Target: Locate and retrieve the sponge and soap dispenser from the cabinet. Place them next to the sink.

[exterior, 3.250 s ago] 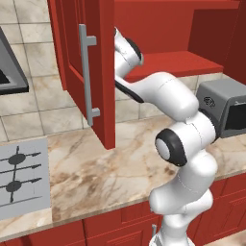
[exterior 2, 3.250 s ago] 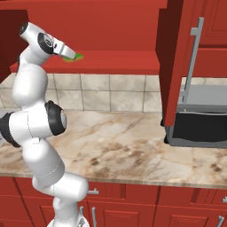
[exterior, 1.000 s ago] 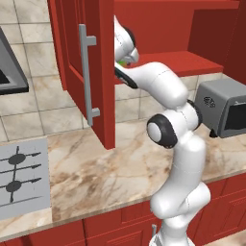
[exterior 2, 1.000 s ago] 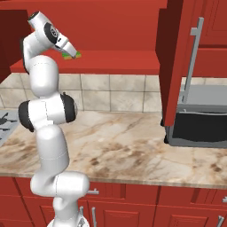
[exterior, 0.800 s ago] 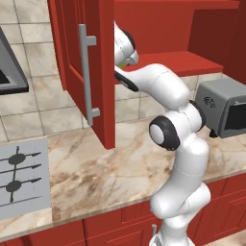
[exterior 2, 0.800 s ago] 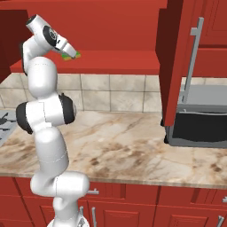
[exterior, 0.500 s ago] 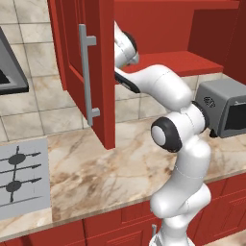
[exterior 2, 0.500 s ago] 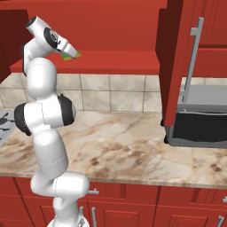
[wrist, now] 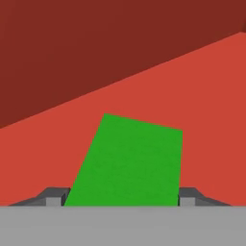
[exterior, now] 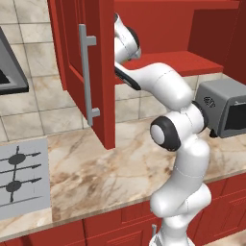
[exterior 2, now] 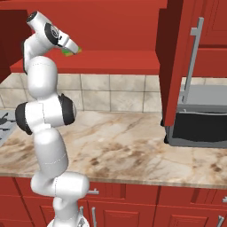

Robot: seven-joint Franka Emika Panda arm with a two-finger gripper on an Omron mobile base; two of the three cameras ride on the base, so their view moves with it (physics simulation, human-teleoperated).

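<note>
Inside the open cabinet (exterior 2: 133,26), the sponge (wrist: 127,161) is held just off the red shelf (exterior 2: 111,60). The gripper (wrist: 122,197) sits at the sponge, a fingertip (wrist: 190,194) against each side. The jaws look closed on it, so a straight pull-back out of the cabinet should free it.

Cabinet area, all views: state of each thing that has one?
cabinet door: swung open, handle facing the left base camera.
sponge: raised just off the cabinet shelf, between the pincer's finger tips.
pincer: at the sponge, one finger tip on either side; clamped on it.
microwave: door closed, on the counter.
</note>
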